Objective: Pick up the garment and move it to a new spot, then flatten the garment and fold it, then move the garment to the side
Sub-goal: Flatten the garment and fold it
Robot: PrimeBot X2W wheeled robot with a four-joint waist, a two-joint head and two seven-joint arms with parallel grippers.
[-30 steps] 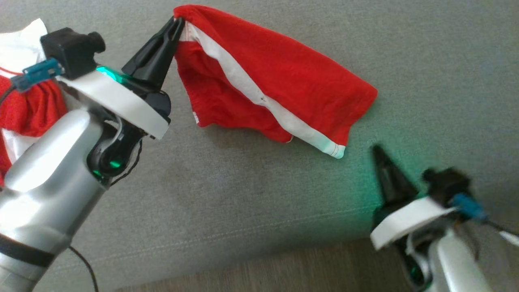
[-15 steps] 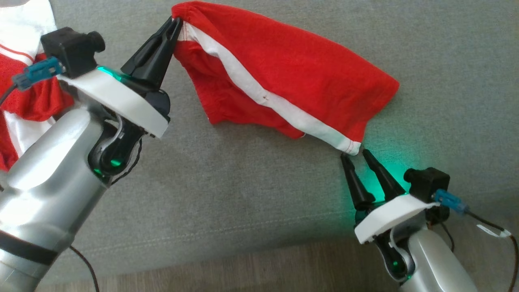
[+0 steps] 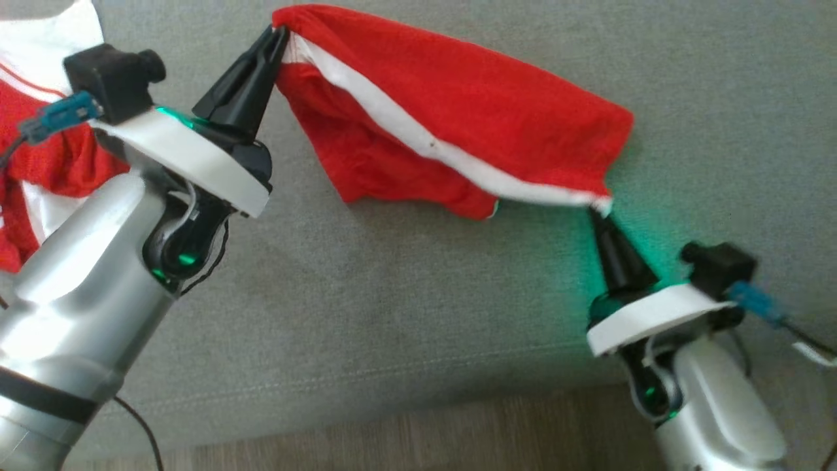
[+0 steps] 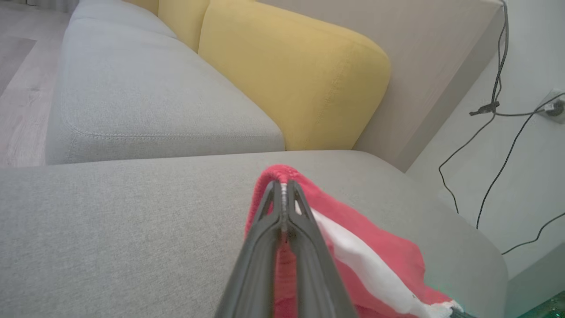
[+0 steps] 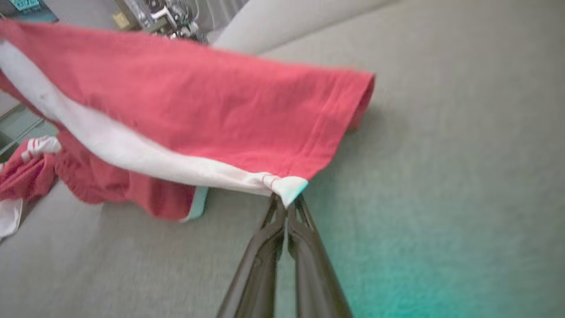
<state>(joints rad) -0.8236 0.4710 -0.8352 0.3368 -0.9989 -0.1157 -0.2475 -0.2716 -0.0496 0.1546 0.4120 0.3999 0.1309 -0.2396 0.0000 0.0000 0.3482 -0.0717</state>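
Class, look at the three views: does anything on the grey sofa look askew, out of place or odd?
Yes. The red garment with a white stripe hangs askew between the left tool and right tool: a fold sags bunched below the stripe. A second red-and-white garment lies crumpled at the head view's left edge.

Grey sofa seat [image 3: 392, 314] with yellow back cushions [image 4: 291, 75], wooden floor [image 3: 392, 445] along its front edge. Spare red-and-white clothing [image 3: 52, 170] heaped on the seat at far left. Black cables [image 4: 499, 88] hang on the pale wall near a socket [image 4: 557, 106].
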